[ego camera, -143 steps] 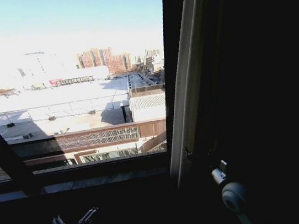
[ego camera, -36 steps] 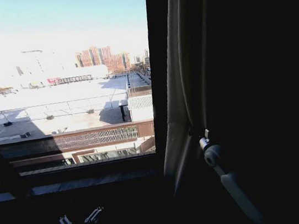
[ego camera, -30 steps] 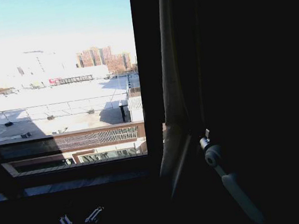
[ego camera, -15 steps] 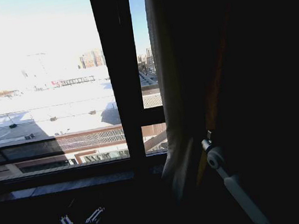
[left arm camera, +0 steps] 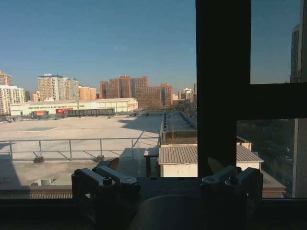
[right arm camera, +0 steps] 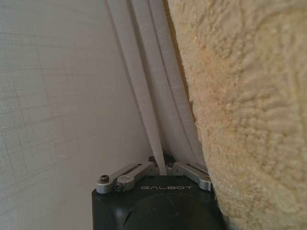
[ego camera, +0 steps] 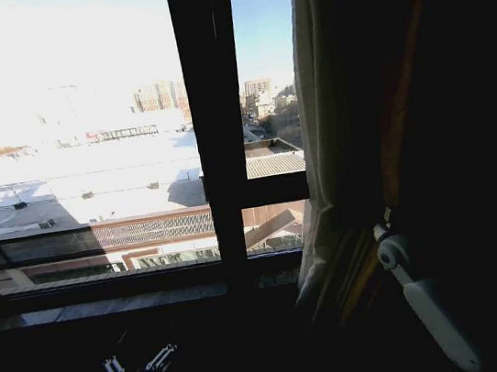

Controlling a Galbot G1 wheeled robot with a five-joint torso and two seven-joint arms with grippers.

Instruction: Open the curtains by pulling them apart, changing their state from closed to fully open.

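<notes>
Right end effector [right arm camera: 162, 168] is pinching a fold of the curtains [right arm camera: 72, 96], with its two fingers closed tight on the thin cloth. In the head view it is sitting at about 4 o'clock, low and close, with its white arm slanting down behind it. A thick, fuzzy tan drape [right arm camera: 249, 105] is hanging just beside the pinched fold.

Left end effector [left arm camera: 165, 184] is waiting low, near 7 o'clock in the head view, with its fingers spread wide and nothing between them. It is pointing out through the glass.

A moment ago the pale curtain edge [ego camera: 321, 139] was covering more of the glass. Now it is sitting farther toward 3 o'clock, and a second strip of glass is showing past the dark window frame [ego camera: 217, 126]. The camera has also been moving sideways, so part of that shift is only the view moving.

Farther off, flat rooftops [ego camera: 71, 174] and tall buildings are shining in the sun.

It looks like the right curtain is nearly pulled aside, so this side is almost done.
</notes>
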